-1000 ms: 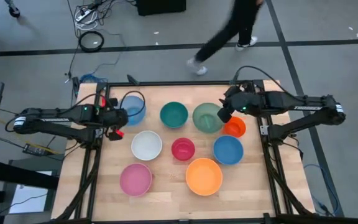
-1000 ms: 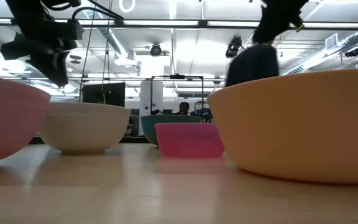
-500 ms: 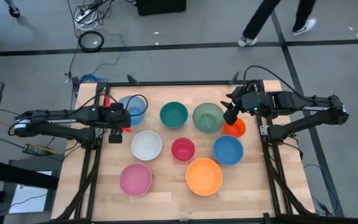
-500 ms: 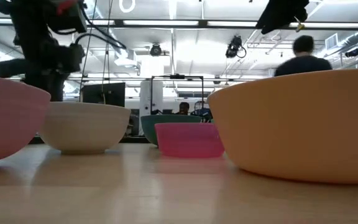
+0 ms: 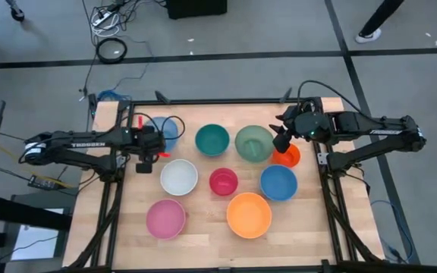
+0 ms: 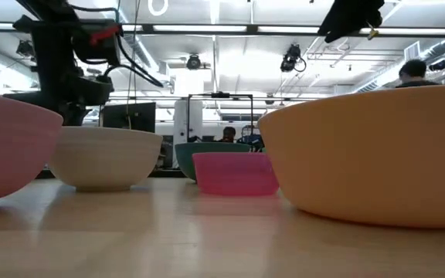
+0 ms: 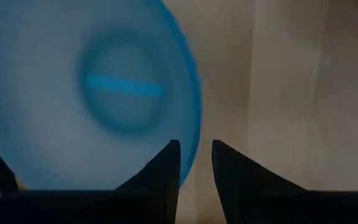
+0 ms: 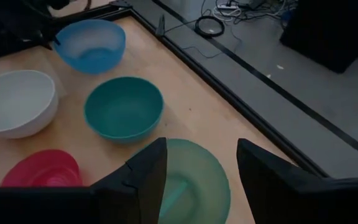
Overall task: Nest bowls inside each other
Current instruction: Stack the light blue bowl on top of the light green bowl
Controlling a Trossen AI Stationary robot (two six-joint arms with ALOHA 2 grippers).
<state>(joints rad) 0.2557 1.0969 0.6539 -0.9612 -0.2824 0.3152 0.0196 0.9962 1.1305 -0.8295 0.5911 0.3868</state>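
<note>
Several bowls stand on the wooden table: light blue (image 5: 165,127), teal (image 5: 212,139), green (image 5: 252,144), small orange (image 5: 289,157), blue (image 5: 278,183), red (image 5: 223,182), white (image 5: 179,177), pink (image 5: 165,218) and large orange (image 5: 249,214). My left gripper (image 7: 196,155) points down, open, at the light blue bowl's rim (image 7: 195,127). One finger is over the bowl's inside and one is over the table. My right gripper (image 8: 197,163) hangs open, high above the green bowl (image 8: 191,183), with nothing between its fingers.
All the bowls stand upright and apart from one another. The table's dark frame (image 5: 203,101) runs along the far edge, with cables on the floor beyond. A person's foot (image 5: 370,34) shows past the far right corner. In the low view the large orange bowl (image 6: 377,154) fills the right side.
My left gripper has sunk toward the light blue bowl's rim, shifting a little toward the table's right and turning about its wrist. A person has walked to the right behind the table's far edge.
</note>
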